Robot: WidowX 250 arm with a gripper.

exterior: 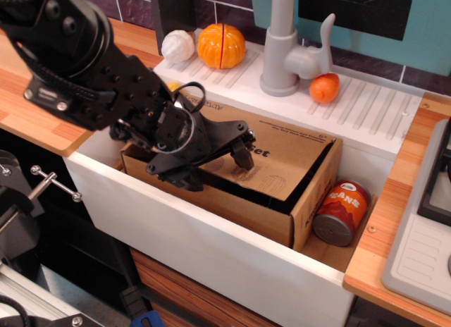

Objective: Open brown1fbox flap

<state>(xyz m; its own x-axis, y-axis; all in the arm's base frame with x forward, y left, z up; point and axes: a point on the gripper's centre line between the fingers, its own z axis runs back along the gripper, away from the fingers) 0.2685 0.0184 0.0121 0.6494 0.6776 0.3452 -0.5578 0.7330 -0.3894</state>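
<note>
The box point(296, 200) lay in the white sink point(232, 260), its long axis running from upper left to lower right, nearly filling the basin from the left wall to the bean can point(342, 213) lying on its side at the right end. My gripper point(215, 161) sat low over the left half of the box, reaching in from the left. One dark finger point(243, 156) pointed down onto the printed face of the flap point(282, 161); the other finger was down near the front edge, and my own wrist hid too much for me to tell whether the jaws were spread or pinched on the cardboard.

The flap was already slightly raised: a dark wedge of gap showed along its front and right edges, widest at the right corner near the can. From that I judged the hinge to run along the back long side, by the sink's rear wall, so the free edge lay toward the front wall, just beside and below my fingers.

Lifting would mean carrying that front edge up and back toward the tap point(280, 45). Room above was open; the ridged ledge point(380, 105) behind and the tap base looked like the limits on swing. The front wall stood close to the box, leaving little room to get under the edge there.
</note>
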